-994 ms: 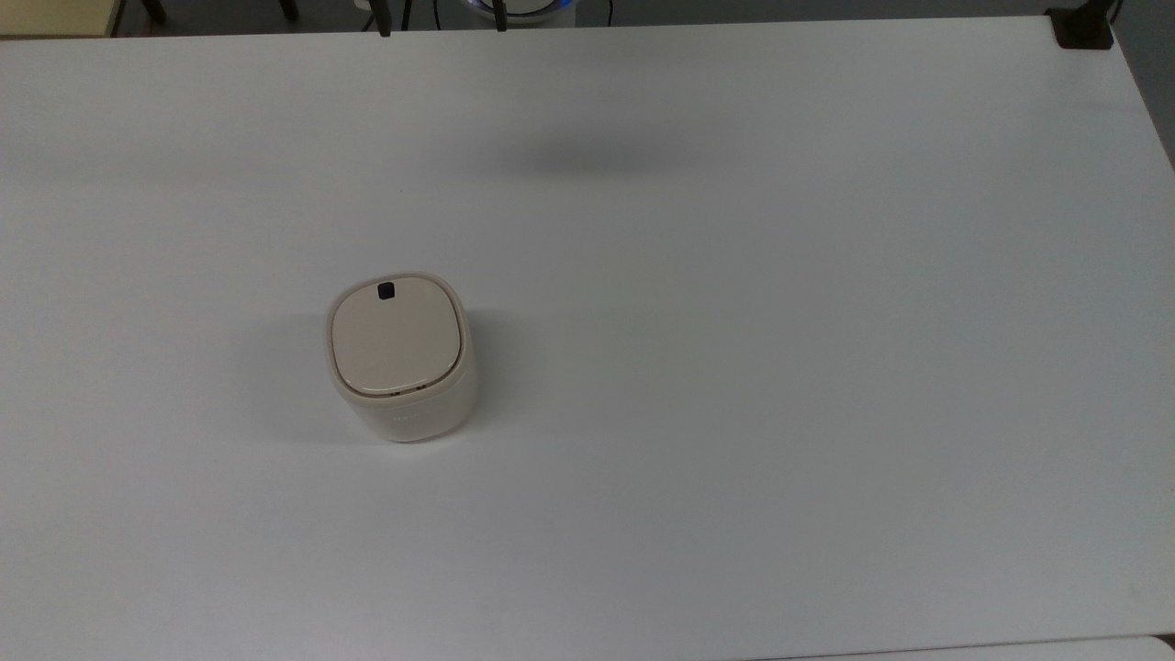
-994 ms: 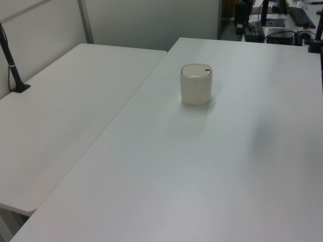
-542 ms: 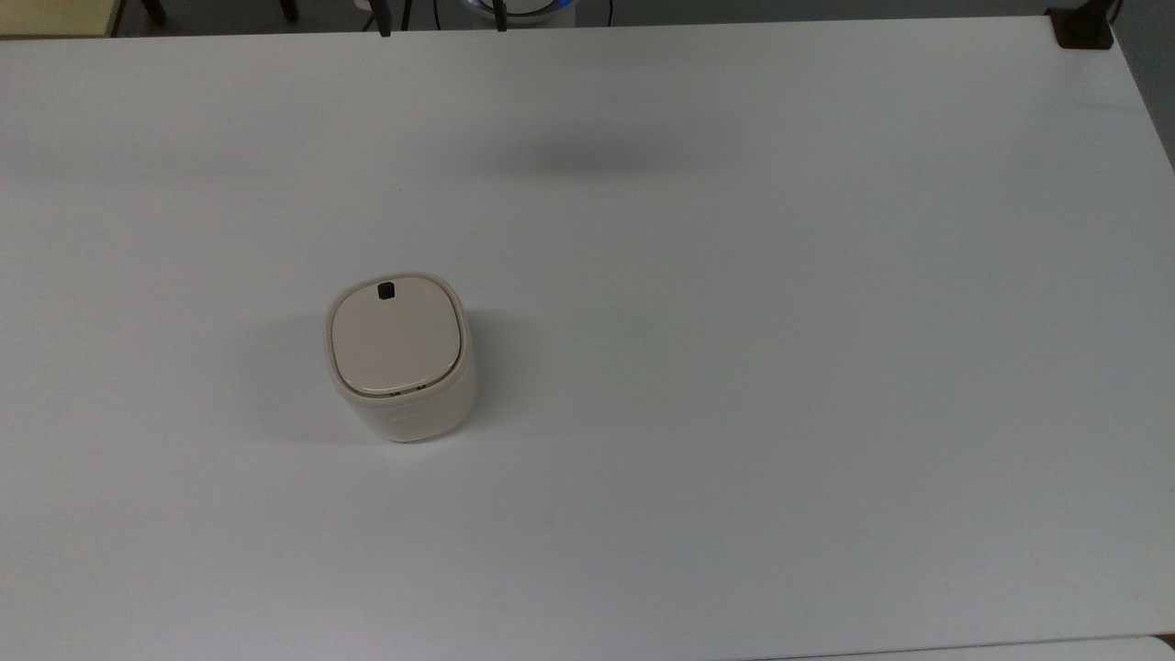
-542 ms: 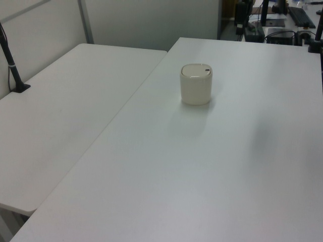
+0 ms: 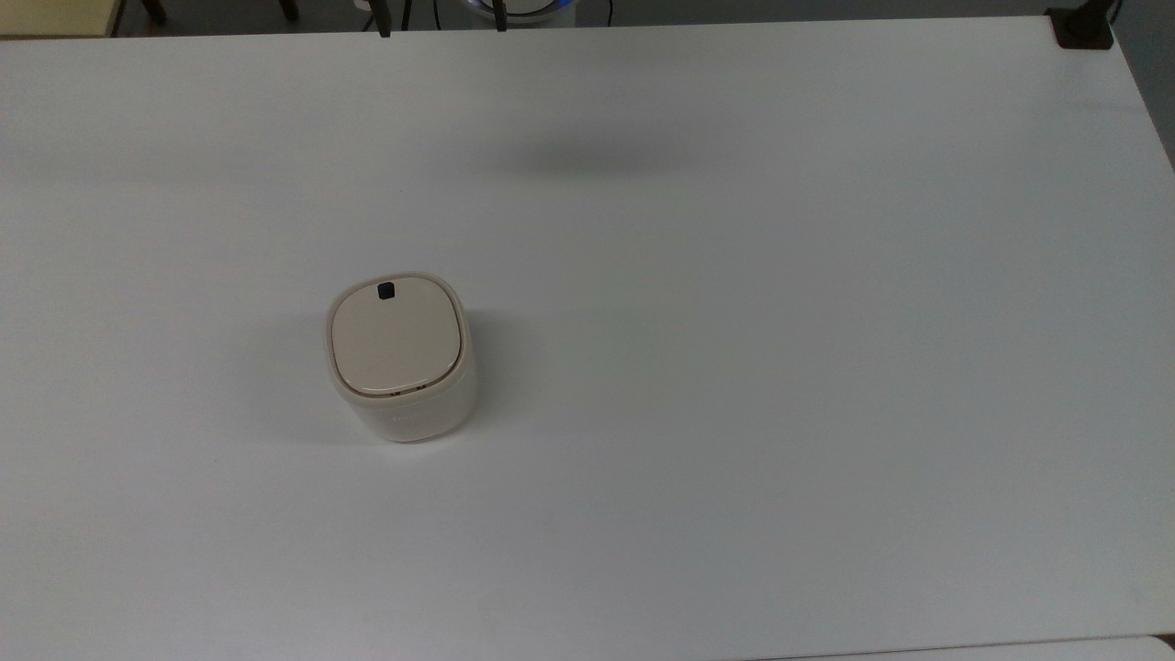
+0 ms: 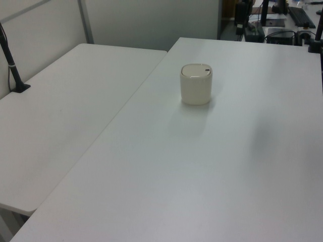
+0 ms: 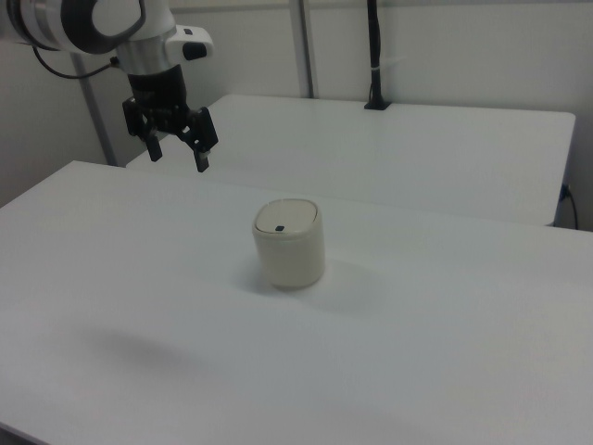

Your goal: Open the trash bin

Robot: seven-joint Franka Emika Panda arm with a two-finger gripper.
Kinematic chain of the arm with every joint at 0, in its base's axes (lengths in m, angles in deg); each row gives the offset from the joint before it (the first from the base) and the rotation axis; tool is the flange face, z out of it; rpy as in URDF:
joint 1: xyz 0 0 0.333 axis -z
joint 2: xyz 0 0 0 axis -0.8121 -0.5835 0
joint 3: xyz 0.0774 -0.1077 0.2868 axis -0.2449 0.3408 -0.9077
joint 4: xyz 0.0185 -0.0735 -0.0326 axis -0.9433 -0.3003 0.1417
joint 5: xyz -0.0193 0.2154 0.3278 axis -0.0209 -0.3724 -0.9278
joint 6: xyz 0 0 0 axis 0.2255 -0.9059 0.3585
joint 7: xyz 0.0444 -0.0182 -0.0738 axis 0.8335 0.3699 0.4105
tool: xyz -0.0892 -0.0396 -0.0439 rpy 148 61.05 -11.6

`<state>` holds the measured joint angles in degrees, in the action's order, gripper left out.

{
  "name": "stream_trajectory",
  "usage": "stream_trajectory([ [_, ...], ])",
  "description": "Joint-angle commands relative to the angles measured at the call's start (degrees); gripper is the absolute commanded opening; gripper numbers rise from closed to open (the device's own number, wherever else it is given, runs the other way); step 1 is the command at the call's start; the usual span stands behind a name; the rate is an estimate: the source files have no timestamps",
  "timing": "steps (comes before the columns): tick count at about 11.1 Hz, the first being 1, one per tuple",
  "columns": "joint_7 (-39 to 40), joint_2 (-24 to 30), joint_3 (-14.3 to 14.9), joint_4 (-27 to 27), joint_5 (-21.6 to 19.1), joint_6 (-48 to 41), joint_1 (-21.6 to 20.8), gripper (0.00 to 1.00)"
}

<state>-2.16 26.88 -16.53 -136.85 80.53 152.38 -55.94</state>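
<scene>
The trash bin (image 5: 401,358) is a small cream-white rounded-square container standing upright on the white table (image 5: 780,367). Its beige lid lies flat and shut, with a small black button (image 5: 386,291) near the lid's far edge in the top view. The left view has the trash bin (image 6: 196,83) at the table's far middle, and the right view has the trash bin (image 7: 290,243) near the centre. My gripper (image 7: 177,157) hangs open in the air high above the table, up and to the right view's left of the bin, well apart from it, holding nothing.
A second white table (image 6: 65,111) adjoins on the left view's left, with a black clamped post (image 6: 12,68) on it. Another black clamp (image 5: 1083,28) sits at the top view's far right corner. A soft shadow (image 5: 597,156) lies on the table behind the bin.
The bin has not moved. The soft shadow behind it in the top view has not moved either.
</scene>
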Motion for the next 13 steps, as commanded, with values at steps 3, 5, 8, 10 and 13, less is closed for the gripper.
stream_trajectory([
  [3, 5.27, -1.02, -0.56, -0.23, 0.51, 2.58, 0.41, 0.93],
  [5, 4.67, -1.89, -0.56, -0.23, 0.60, 3.99, 0.58, 0.73],
  [8, 4.14, -2.51, -0.56, -0.14, 0.51, 4.62, 0.84, 0.18],
  [10, 0.12, -2.69, -0.65, -0.32, 0.42, 6.97, 0.93, 0.00],
  [13, -7.88, -4.70, -0.48, -1.72, 0.34, 17.07, 1.28, 0.00],
])
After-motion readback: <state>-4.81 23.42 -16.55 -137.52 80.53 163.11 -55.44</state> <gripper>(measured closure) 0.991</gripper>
